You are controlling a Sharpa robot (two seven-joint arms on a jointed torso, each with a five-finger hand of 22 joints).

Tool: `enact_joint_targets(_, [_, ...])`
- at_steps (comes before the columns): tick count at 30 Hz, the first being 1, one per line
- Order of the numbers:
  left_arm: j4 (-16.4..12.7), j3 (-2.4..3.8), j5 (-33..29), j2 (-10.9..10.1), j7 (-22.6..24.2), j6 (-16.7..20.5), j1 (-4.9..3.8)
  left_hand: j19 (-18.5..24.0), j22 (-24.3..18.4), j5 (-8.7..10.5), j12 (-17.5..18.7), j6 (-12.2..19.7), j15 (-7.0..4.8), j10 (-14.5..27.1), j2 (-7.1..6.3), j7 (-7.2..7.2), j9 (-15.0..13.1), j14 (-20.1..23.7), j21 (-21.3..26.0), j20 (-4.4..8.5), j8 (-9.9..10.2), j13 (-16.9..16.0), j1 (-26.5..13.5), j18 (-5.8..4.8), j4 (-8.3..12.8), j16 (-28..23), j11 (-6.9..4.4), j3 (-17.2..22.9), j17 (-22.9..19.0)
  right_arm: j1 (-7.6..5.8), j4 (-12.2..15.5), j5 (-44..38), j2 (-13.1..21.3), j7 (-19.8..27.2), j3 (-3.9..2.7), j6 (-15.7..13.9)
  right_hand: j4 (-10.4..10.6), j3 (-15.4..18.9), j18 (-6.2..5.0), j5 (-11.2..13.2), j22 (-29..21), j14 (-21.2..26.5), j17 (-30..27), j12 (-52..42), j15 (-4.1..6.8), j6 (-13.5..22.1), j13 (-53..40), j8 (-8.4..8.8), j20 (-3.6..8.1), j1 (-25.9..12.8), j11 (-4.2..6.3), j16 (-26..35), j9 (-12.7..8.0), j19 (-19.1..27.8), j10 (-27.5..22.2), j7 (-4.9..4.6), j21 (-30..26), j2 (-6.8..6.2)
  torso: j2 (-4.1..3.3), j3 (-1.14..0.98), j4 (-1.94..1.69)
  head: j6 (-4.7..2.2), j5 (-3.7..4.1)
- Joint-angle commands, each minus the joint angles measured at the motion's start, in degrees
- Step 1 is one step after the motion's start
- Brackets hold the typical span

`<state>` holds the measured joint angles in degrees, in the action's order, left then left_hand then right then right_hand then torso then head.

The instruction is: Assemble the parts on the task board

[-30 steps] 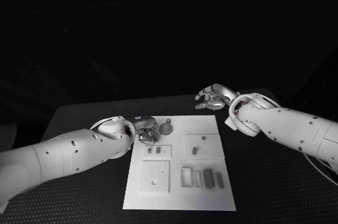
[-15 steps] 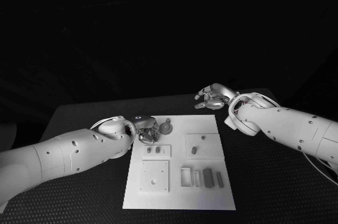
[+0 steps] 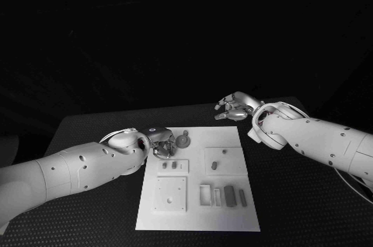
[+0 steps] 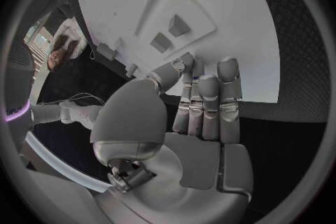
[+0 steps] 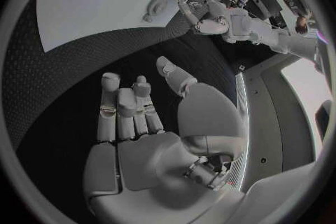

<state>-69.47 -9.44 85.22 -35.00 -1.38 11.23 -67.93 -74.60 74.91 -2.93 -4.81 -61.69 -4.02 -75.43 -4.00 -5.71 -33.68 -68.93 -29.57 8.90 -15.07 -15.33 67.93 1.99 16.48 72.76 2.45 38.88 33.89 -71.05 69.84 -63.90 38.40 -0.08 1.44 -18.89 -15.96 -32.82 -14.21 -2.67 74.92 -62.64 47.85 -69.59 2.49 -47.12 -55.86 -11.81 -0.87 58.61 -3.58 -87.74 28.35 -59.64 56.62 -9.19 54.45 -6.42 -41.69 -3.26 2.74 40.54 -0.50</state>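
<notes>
The white task board (image 3: 225,214) lies in the middle of the black table. Grey parts are on it: a round piece with a stem (image 3: 183,141), two small pegs on a raised square (image 3: 172,165), and bars (image 3: 229,193) beside a frame (image 3: 206,195). My left hand (image 3: 161,148) hovers at the board's far left edge, close to the round piece and the pegs. In the left wrist view its fingers (image 4: 203,106) lie straight and together with nothing in them, just short of the two pegs (image 4: 170,33). My right hand (image 3: 235,108) hangs past the board's far right corner, fingers (image 5: 126,106) apart and empty.
Two more raised squares stand on the board, one at the right (image 3: 223,160) and one at the near left (image 3: 171,194). Bare black table (image 3: 303,204) surrounds the board on all sides. The right wrist view also shows my left hand (image 5: 206,17) by the round piece (image 5: 155,7).
</notes>
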Motion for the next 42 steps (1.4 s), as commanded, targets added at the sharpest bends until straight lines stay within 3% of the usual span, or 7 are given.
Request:
enact_joint_targets(1, [-0.3,-0.48,-0.4,0.2,1.1,-1.8,0.65,0.5,1.3,-0.19,-0.2,-0.1,-0.01,-0.5,0.28,-0.23,-0.1,-0.2,-0.1,0.48,-0.2,-0.1,-0.2,4.54,-0.1,0.3,-0.06,0.1,0.1,0.03,0.1,-0.1,0.0,0.4,-0.03,0.6,0.0,0.1,-0.79,-0.2,0.7,0.5,-0.1,-0.2,0.04,0.7,0.1,-0.21,0.2,-0.3,-0.06,-0.4,-0.1,-0.2,-0.2,-0.93,-0.3,0.19,0.01,0.0,0.0,-0.01,-0.04])
enact_joint_targets(8, [-0.2,-0.54,-0.8,0.1,0.9,-1.2,0.65,0.8,1.2,-0.13,0.3,0.7,0.15,0.1,-0.67,-0.6,0.1,0.3,0.0,0.51,0.1,0.0,-0.7,4.35,-0.2,0.4,0.13,-0.5,0.2,0.03,0.1,-0.1,0.0,0.3,-0.03,0.7,0.0,0.2,-0.79,-0.2,0.7,0.5,-0.1,-0.2,0.04,0.7,0.1,-0.21,0.2,-0.3,-0.06,-0.4,-0.1,-0.2,-0.3,-0.94,-0.3,0.18,-0.01,0.0,0.0,0.06,-0.06])
enact_joint_targets(12, [-0.2,-0.68,-0.8,0.1,0.8,-0.8,0.65,1.4,1.2,-0.03,0.6,4.8,0.58,1.0,-1.69,-1.95,1.1,1.3,0.3,0.21,2.2,0.1,-0.6,4.22,-0.3,0.0,0.56,-0.6,0.0,0.03,0.2,-0.1,0.1,0.3,-0.03,0.7,0.0,0.2,-0.79,-0.2,0.7,0.5,-0.1,-0.2,0.04,0.7,0.1,-0.21,0.2,-0.3,-0.06,-0.4,-0.1,-0.2,-0.3,-0.94,-0.3,0.18,0.01,-0.01,-0.03,0.03,-0.03])
enact_joint_targets(21, [-0.1,-0.72,-0.7,-0.1,0.7,1.0,0.64,2.0,1.2,-0.02,0.1,10.2,0.97,2.4,-2.7,-2.54,2.5,2.1,0.8,-0.18,4.4,-0.1,-0.2,4.33,-0.3,-0.3,0.96,-1.3,-0.3,0.03,0.1,-0.1,0.1,0.3,-0.03,0.8,0.0,0.2,-0.79,-0.2,0.7,0.5,-0.1,-0.2,0.04,0.7,0.1,-0.21,0.2,-0.3,-0.06,-0.4,-0.1,-0.2,-0.3,-0.94,-0.3,0.17,0.0,0.03,0.02,0.2,0.21])
enact_joint_targets(42, [-0.1,-0.69,-0.7,-0.9,0.5,3.5,0.64,1.9,1.2,-0.02,-0.8,10.9,0.81,2.2,-3.22,-2.7,2.7,2.1,0.8,-0.17,4.2,-0.5,0.1,4.41,-0.4,-0.1,0.79,-1.5,-0.4,0.03,-0.1,-0.1,0.1,0.4,-0.03,1.0,-0.1,0.1,-0.79,-0.2,0.7,0.5,-0.1,-0.3,0.03,0.8,0.2,-0.21,0.2,-0.3,-0.07,-0.4,-0.1,-0.2,-0.3,-0.95,-0.3,0.19,0.01,0.08,0.01,0.12,0.24])
